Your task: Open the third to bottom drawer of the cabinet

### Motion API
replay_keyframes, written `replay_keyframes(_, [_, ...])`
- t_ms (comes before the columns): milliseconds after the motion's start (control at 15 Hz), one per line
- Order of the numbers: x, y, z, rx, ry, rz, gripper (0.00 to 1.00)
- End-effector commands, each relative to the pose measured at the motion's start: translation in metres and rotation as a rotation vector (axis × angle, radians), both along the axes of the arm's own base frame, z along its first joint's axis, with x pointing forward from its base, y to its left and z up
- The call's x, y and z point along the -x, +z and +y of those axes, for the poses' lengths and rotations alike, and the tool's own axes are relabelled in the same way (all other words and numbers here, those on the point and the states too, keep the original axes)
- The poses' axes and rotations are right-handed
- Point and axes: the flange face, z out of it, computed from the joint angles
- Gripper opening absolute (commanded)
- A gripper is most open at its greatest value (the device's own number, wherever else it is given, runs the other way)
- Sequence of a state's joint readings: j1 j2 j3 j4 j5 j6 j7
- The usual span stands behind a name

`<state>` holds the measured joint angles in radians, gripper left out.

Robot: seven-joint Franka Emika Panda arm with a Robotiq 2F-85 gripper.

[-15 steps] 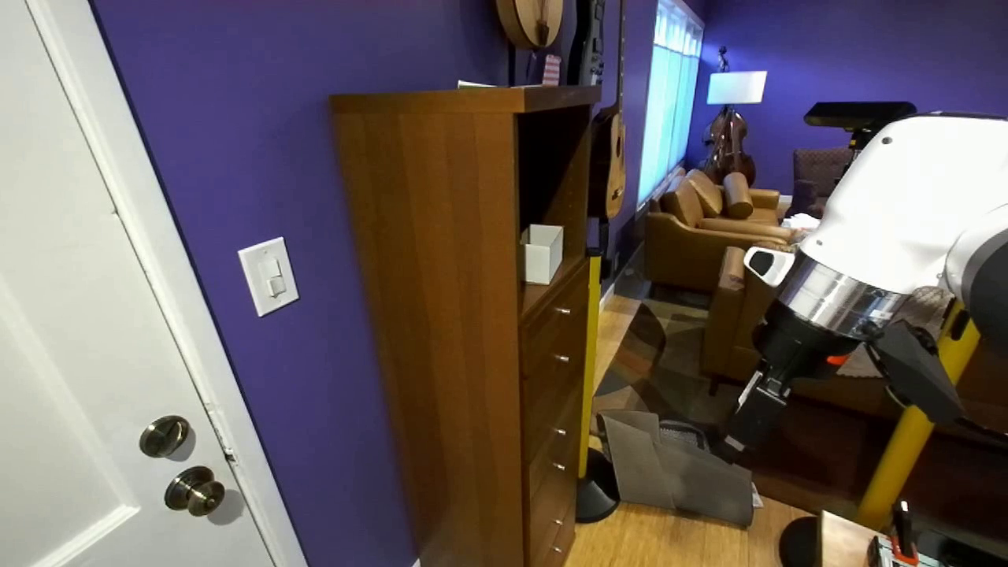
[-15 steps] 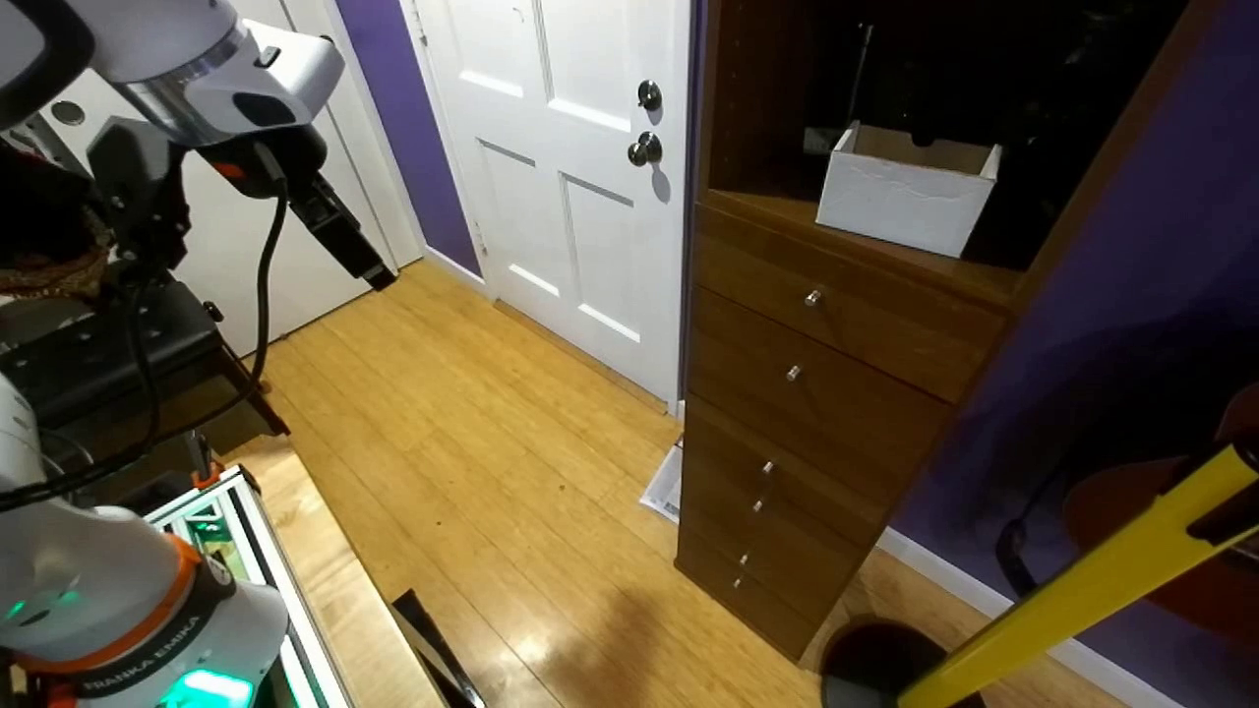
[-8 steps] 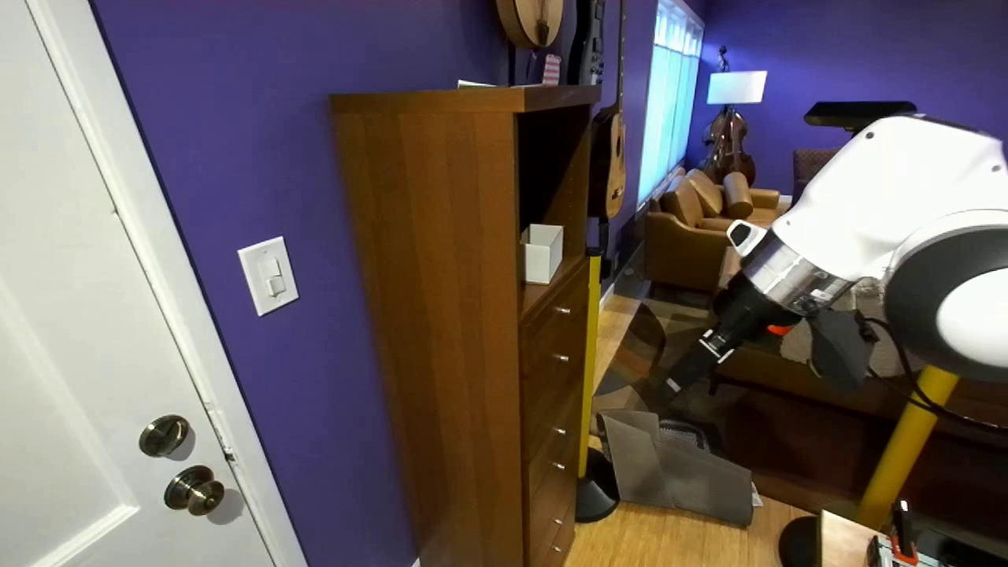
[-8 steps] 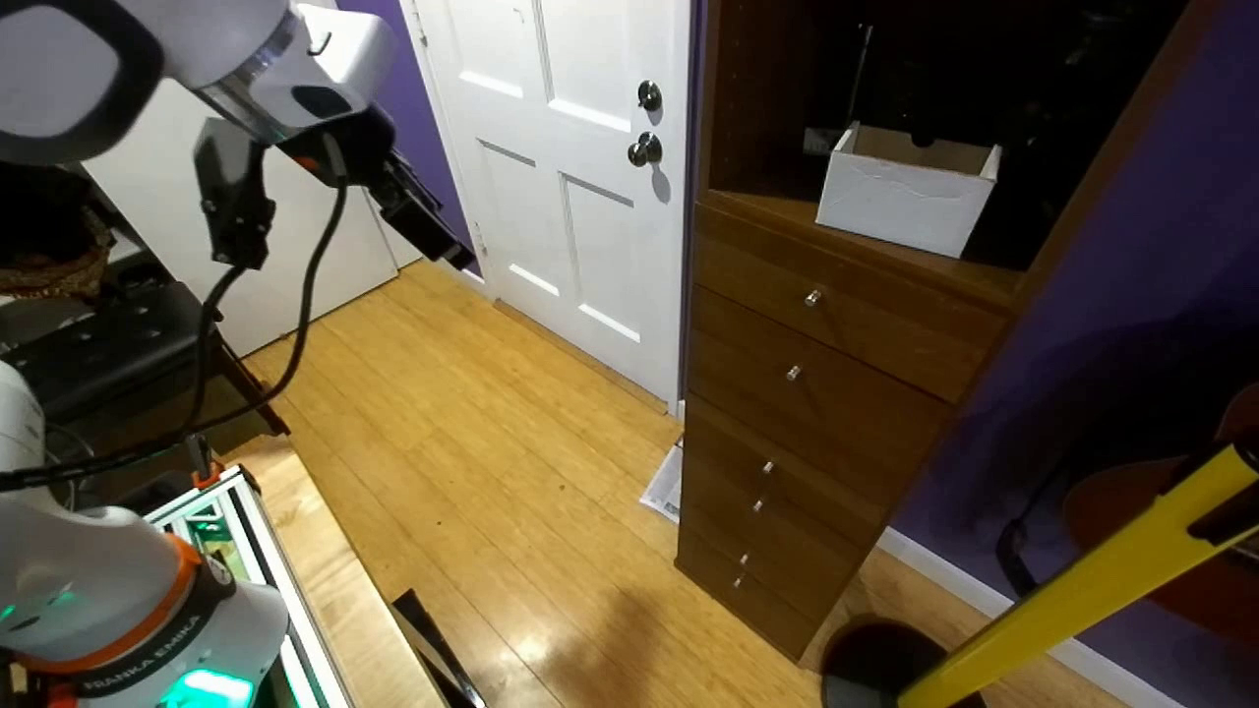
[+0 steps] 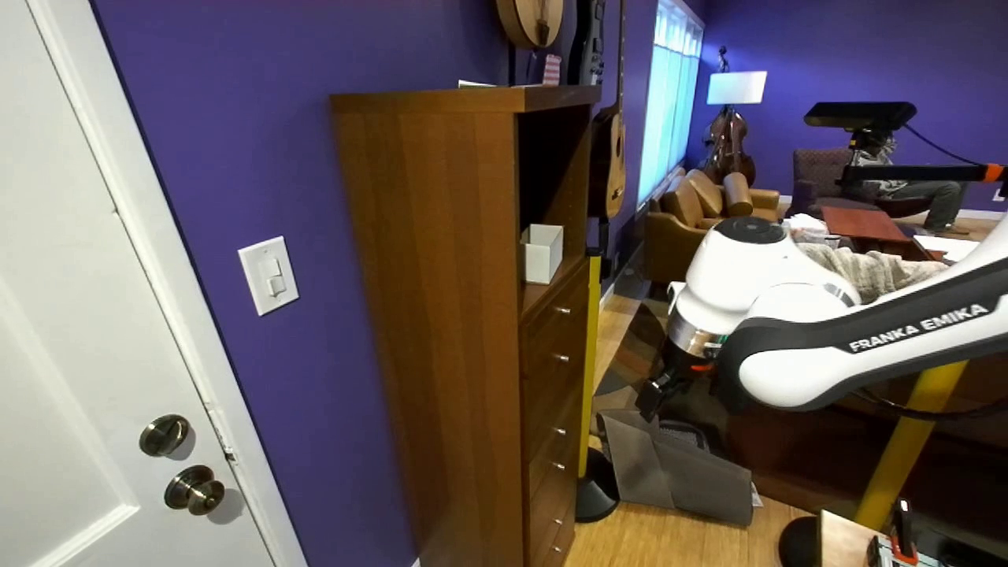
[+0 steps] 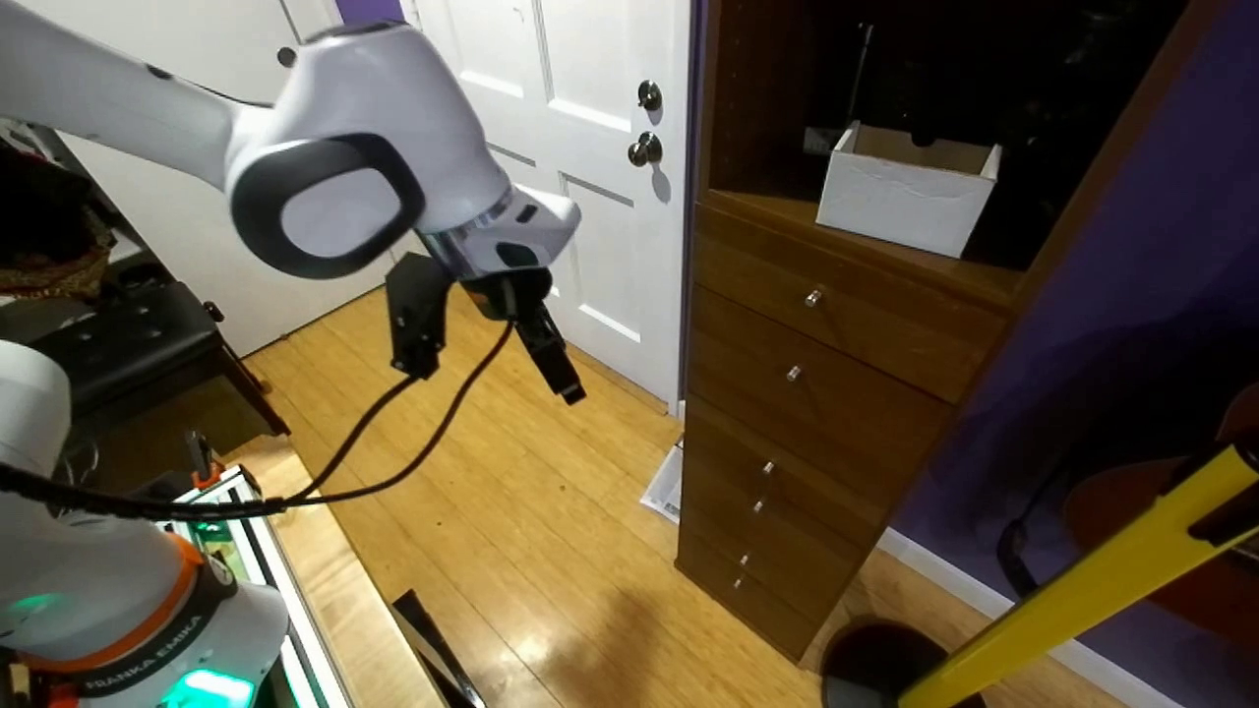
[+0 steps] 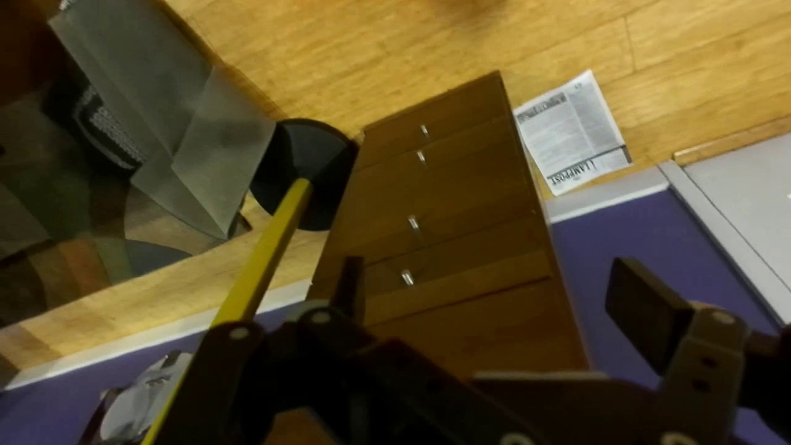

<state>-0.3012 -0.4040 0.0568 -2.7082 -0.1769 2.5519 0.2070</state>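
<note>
Tall brown wood-grain cabinet [image 5: 441, 299]: mid-frame in an exterior view; six small shiny metallic knobs [image 6: 793, 374] down its front, drawer fronts [image 6: 875, 315] all look flush.
Flat brown third-from-bottom drawer [image 7: 445, 196]: the target, counting knobs from the cabinet's base; near centre of the wrist view; reads as closed, nothing touching its knob [image 7: 413, 223].
Black two-fingered hand [image 7: 488, 272]: released, fingers [image 7: 646, 315] wide apart, nothing held; lower half of the wrist view, apart from the drawer fronts in both exterior views.
Drawer opening, done: none visible; judged early, approach stage at most.
Drawer opening, left: line up with the correct knob, pinch, pull out. Next knob up sits near it, so a mix-up is worth watching for.
Drawer insides: hidden, can't tell contents.
Open-topped white cardboard box [image 6: 900, 205]: in the dark shelf niche [image 6: 772, 200], upper right of the frame in an exterior view; inner walls show, bottom doesn't, so contents unknown.
Shelf niche, otherwise: thin pale rod [image 6: 863, 74] just above the box in the frame, slightly tilted; other shapes too dark to name.
</note>
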Motion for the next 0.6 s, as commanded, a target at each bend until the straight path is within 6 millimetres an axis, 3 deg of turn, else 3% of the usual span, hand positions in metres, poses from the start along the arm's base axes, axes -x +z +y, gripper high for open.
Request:
replay_keyframes(0, [-0.039, -0.050, -0.033, 0.039, -0.028, 0.125, 1.00])
replay_keyframes(533, [-0.102, -0.135, -0.092, 0.043, -0.048, 0.239, 1.00])
